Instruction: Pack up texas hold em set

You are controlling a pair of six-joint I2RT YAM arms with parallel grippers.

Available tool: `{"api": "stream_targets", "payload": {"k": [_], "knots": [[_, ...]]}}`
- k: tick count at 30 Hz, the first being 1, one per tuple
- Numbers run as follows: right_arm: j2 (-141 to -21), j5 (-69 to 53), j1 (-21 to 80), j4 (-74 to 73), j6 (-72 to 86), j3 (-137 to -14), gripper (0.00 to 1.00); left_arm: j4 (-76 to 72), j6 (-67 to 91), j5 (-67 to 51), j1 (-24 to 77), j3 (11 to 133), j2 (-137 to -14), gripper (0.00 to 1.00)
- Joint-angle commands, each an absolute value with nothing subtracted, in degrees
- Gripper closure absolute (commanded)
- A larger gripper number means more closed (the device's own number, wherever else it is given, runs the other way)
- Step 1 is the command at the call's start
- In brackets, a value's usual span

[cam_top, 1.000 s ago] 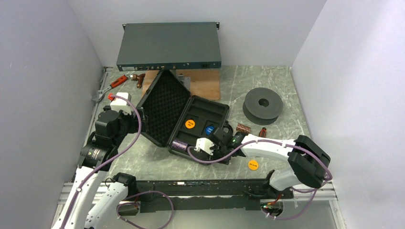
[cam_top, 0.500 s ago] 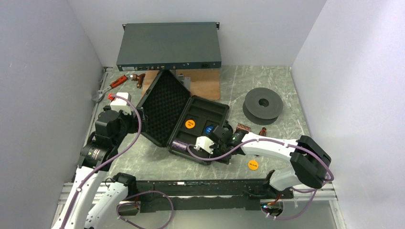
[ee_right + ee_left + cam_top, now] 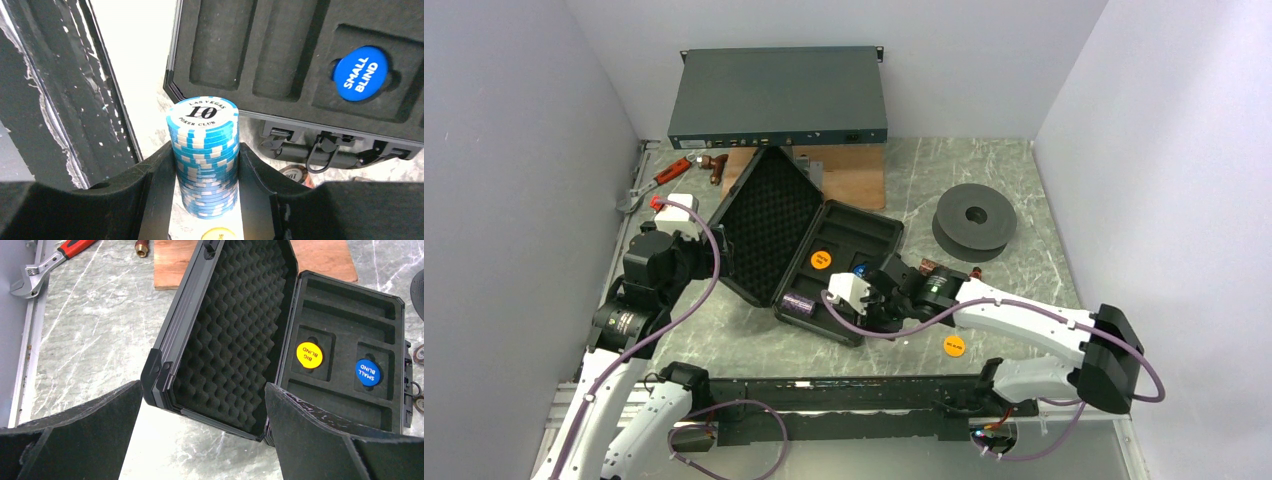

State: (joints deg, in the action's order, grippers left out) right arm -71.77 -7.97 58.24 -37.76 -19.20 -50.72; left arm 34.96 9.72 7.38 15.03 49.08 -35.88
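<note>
Right end effector (image 3: pixel 205 172) grips teal roll (image 3: pixel 202 145) — "Las Vegas Poker Club".

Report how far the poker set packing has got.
Done: the BIG BLIND disc and SMALL BLIND disc sit in their recesses in the case; a purple roll appears to lie in its front slot. In hand: the right gripper is shut on a light-blue chip roll. Left: that roll, the yellow disc on the table, brown chips beside the case, closing the lid.
</note>
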Motion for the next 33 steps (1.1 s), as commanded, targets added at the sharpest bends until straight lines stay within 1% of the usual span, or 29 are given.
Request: {"api": "stream_targets", "payload": {"k": [1, 6, 11, 15, 17, 24, 33], "knots": [[-66.2, -9.3, 58.6, -31.3, -18.9, -52.2, 1.0, 33.4, 9.2, 7.5, 14.9, 49.1, -35.6, 0.01], [-59.7, -9.7, 58.7, -22.3, -21.7, -47.7, 1.0, 33.4, 9.2, 7.6, 14.9, 49.1, -35.8, 0.01], [-53.7, -9.4, 58.7, -8.2, -24.4, -41.5, 1.0, 33.5, 9.2, 7.9, 14.8, 49.1, -35.8, 0.01], [-51.1, -8.1, 58.7, 4.4, -24.3, -37.1, 1.0, 33.5, 9.1, 8.0, 14.5, 49.2, -35.9, 0.01], [-50.8, -7.9, 58.7, 8.3, -24.8, -35.8, 1.0, 33.5, 9.2, 7.9, 14.4, 49.2, -36.0, 0.01], [-53.3, -8.5, 58.7, 12.2, -27.1, -35.7, 1.0, 33.5, 9.2, 7.8, 14.2, 49.3, -35.7, 0.01], [-54.6, -7.0, 58.7, 15.6, -23.3, -35.6, 1.0, 33.6, 9.3, 7.8, 14.2, 49.3, -35.3, 0.01]]}}
